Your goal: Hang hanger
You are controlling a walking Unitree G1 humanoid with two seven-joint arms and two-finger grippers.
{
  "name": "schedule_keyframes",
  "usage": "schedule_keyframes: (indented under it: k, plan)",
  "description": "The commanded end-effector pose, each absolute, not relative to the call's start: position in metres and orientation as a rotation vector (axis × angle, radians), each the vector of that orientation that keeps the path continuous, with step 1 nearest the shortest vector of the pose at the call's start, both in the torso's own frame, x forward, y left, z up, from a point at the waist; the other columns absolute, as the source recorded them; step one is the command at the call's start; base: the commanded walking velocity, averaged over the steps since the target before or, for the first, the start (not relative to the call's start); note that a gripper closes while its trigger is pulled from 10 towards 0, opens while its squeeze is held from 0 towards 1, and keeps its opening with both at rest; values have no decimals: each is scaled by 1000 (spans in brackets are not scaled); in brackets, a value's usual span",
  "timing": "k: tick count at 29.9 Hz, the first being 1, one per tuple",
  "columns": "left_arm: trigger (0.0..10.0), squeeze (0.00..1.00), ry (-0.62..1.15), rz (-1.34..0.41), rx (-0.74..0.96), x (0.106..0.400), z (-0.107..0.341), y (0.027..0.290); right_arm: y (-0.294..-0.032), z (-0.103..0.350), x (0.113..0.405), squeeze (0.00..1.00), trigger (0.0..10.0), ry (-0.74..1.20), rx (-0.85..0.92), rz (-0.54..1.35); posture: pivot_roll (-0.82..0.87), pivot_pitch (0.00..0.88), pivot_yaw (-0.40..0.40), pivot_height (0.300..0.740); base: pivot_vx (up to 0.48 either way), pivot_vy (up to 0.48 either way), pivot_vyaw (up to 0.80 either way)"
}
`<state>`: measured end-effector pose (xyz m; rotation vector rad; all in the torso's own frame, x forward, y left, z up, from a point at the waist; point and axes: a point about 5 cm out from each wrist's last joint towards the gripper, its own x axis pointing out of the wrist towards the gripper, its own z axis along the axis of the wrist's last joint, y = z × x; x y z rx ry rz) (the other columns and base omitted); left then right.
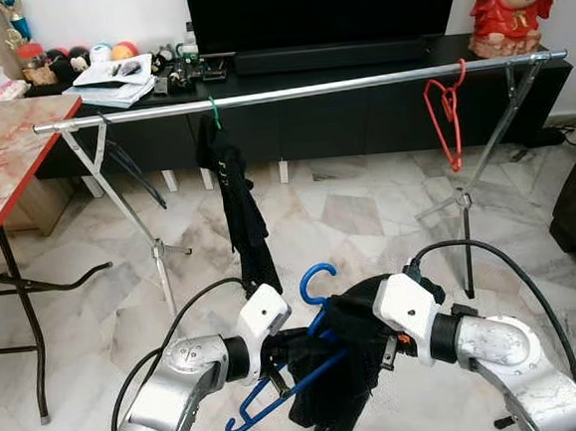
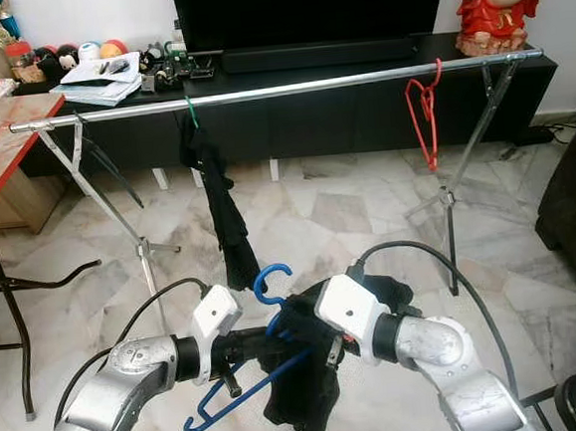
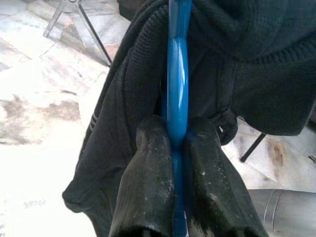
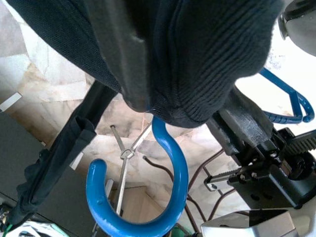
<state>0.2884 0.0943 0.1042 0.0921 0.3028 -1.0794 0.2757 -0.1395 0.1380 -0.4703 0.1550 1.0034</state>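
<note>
from my seat, the red-edged desk [image 1: 3,148] sits far on the left, well clear of the work. my left end effector [image 3: 177,143] is closed tight on the blue hanger [image 1: 281,386], its fingers [image 3: 148,168] pinching the blue bar, which i judge keeps the frame steady while the cloth is on it. the hanger's hook [image 4: 163,197] stands up between the two arms, free and facing the rail [image 1: 298,90]. the black garment [image 1: 345,371] is draped over the hanger, low in front of me. my right end effector [image 4: 128,74] is buried in that knit; i cannot tell whether it is gripping. up on the rail, a dark garment on a green hook [image 1: 237,200] hangs left of centre and a red hanger [image 1: 447,113] hangs to the right, with a bare stretch between them that looks like the open spot for the hook.
</note>
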Motion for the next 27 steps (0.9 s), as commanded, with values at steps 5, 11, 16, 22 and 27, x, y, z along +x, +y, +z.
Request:
schedule_keyframes:
  k: [5,11,16,22,27]
  plan:
    - [10000,0,221,-1040,72,297,117,98,-136,133,270,1000,10000,193,-505,1044,-95,98,16,740,0,0,0]
    - [10000,0,217,-1035,69,298,118,97,-139,128,270,1000,10000,229,-549,1041,-97,96,16,740,0,0,0]
    - [10000,0,214,-1027,67,299,118,97,-142,124,268,1000,10000,260,-577,1047,-99,94,17,740,0,0,0]
    - [10000,0,206,-1015,67,301,118,96,-146,118,261,1000,10000,316,-627,1078,-104,90,16,740,0,0,0]
    - [10000,0,198,-1000,68,303,118,96,-151,111,256,1000,10000,383,-681,1101,-105,92,13,740,0,0,0]
